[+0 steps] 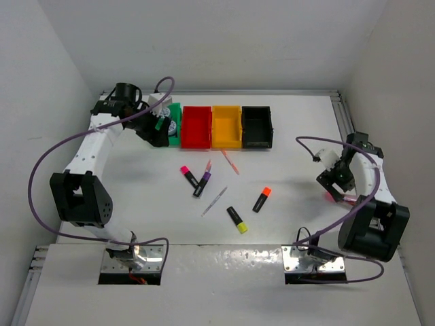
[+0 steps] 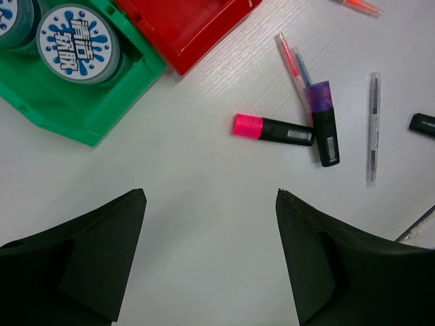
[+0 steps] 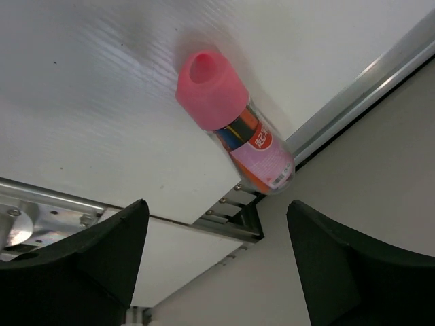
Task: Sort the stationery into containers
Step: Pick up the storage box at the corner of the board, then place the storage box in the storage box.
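2 round blue-white tubs are seen lying flat inside the green bin, which is the left end of a row of 4 bins. Beside it are placed the red bin, the yellow-orange bin and the black bin, at the far part of the white surface.

In front of the bins more stationery is scattered. A pink-capped highlighter and a purple-capped highlighter are laid close together, and a thin pink pen reaches the purple cap. A grey pen is found just beside them. Further right are an orange-capped highlighter and a yellow-capped highlighter. A second thin pen (orange-red in colour) lies before the yellow-orange bin.

A pink-capped tube is laid at the right edge of the surface, its labelled end reaching the metal rail.

The left hand is held near the green bin, spread wide with nothing between its fingers. The right hand is held near the pink-capped tube, also wide and not gripping it.
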You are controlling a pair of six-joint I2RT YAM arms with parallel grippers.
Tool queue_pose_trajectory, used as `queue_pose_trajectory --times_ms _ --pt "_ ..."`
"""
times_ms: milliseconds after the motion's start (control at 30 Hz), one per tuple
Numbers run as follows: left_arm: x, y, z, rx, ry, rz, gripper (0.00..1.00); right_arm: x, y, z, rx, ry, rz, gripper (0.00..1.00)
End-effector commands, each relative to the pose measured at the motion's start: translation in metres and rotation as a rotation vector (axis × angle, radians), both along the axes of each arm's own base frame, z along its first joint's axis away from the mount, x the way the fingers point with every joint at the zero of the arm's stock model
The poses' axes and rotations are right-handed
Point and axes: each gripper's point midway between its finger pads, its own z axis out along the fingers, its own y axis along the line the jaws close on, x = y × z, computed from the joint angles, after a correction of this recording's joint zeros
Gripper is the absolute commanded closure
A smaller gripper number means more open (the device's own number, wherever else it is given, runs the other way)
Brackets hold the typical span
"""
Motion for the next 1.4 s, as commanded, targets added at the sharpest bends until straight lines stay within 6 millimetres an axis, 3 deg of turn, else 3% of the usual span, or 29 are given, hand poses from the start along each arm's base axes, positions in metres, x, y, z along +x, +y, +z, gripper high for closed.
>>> queue_pose_trajectory --times_ms 0,267,533,667,767,900,933,1033,1167,1200,1267,1300,1333,1367 --pt "0.008 -0.011 0.025 -0.022 -0.086 -0.032 0.16 0.014 -0.013 -0.002 -0.031 0.013 0.135 0.19" --pt "0.006 -0.006 0.026 0.009 -0.092 -0.016 0.14 0.026 -0.023 -0.03 -0.027 0.059 0.197 0.23" --pt "0.002 0.001 0.023 0.035 -0.092 -0.004 0.14 0.005 -0.028 -0.066 0.011 0.204 0.229 0.28" --pt "0.002 0.004 0.021 0.032 -0.09 0.011 0.14 -0.007 -0.03 -0.083 0.02 0.237 0.228 0.41" --pt "0.002 0.003 0.022 0.028 -0.095 0.018 0.14 0.001 -0.025 -0.08 0.042 0.208 0.21 0.53" --pt "0.001 0.005 0.02 0.024 -0.093 0.036 0.14 0.021 -0.007 -0.064 0.094 0.15 0.204 0.77" --pt "0.001 0.005 0.018 0.022 -0.092 0.041 0.14 0.024 -0.002 -0.061 0.109 0.142 0.2 0.88" --pt "0.001 0.004 0.017 0.009 -0.091 0.05 0.14 0.044 0.031 -0.045 0.201 0.088 0.138 1.0" --pt "0.001 0.004 0.018 -0.003 -0.091 0.061 0.14 0.079 0.08 -0.012 0.354 -0.012 0.064 1.0" --pt "0.002 0.004 0.019 -0.005 -0.095 0.062 0.14 0.099 0.094 0.005 0.409 -0.069 0.059 1.0" --pt "0.002 0.005 0.019 -0.013 -0.089 0.074 0.14 0.12 0.117 0.021 0.472 -0.106 0.002 1.0" --pt "0.003 0.006 0.021 -0.017 -0.092 0.077 0.14 0.146 0.127 0.039 0.509 -0.165 -0.003 1.0" --pt "0.003 0.005 0.02 -0.019 -0.087 0.081 0.14 0.158 0.142 0.046 0.54 -0.179 -0.05 1.0" --pt "0.004 0.006 0.021 -0.02 -0.089 0.083 0.14 0.184 0.149 0.07 0.555 -0.258 -0.046 1.0"
